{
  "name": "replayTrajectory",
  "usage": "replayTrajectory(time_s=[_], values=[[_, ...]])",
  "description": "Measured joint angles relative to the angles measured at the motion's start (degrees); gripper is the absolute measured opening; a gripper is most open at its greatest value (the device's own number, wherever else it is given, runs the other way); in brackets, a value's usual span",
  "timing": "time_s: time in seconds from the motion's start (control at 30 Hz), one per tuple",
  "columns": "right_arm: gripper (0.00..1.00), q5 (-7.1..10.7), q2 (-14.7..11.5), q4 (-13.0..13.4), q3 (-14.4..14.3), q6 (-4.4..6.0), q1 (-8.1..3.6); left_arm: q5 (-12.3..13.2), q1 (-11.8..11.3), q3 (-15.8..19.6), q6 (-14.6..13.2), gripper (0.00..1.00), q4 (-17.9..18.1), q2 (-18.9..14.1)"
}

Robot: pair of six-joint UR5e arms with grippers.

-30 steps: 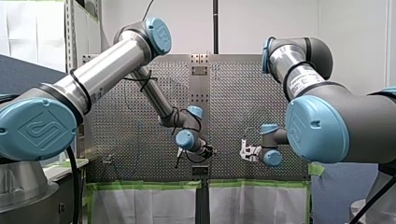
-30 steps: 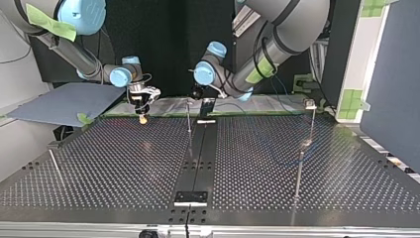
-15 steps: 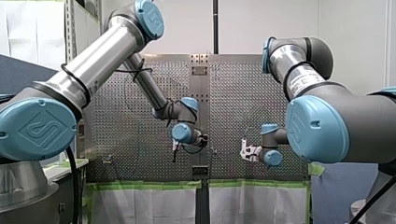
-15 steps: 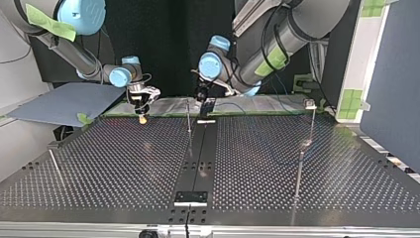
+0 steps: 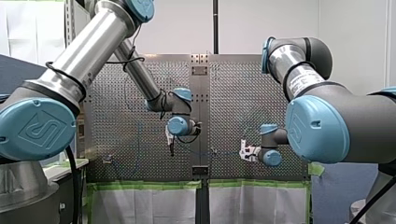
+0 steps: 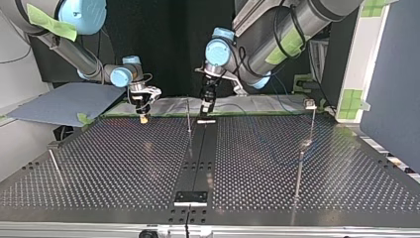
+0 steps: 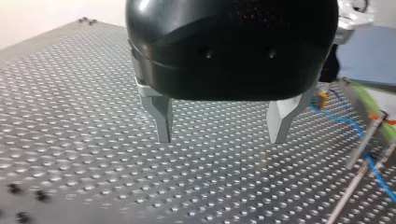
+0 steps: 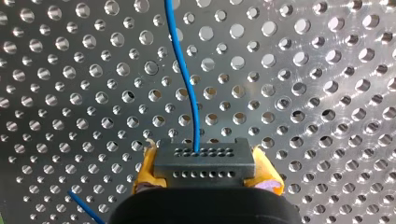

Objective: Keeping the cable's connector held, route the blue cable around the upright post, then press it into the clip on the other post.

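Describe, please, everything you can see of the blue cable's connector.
The connector is a small dark grey block, plastic by its look, with two rows of tiny holes. The blue cable enters one hole in the row farther from the gripper. My right gripper clamps it between its yellow pads, level, over the perforated table.

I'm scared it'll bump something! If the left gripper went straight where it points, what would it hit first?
Probably the perforated table: the left gripper, open and empty, points down at it. The blue cable lies aside.

Connector (image 8: 204, 157) between right gripper's (image 8: 205, 171) jaws
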State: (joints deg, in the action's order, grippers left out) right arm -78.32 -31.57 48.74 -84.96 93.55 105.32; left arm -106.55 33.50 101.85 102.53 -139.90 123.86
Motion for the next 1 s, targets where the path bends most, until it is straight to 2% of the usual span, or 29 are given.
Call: replayTrajectory(time_s=[0.33,1.0], values=[[0.00,0.00,0.0,0.1,0.0,0.07,0.00,-4.7,0.0,5.9,-1.5,1.00,1.3,-5.9],[0.00,0.00,0.0,0.1,0.0,0.07,0.01,-5.2,0.0,17.8,-1.9,1.00,2.3,-17.8]])
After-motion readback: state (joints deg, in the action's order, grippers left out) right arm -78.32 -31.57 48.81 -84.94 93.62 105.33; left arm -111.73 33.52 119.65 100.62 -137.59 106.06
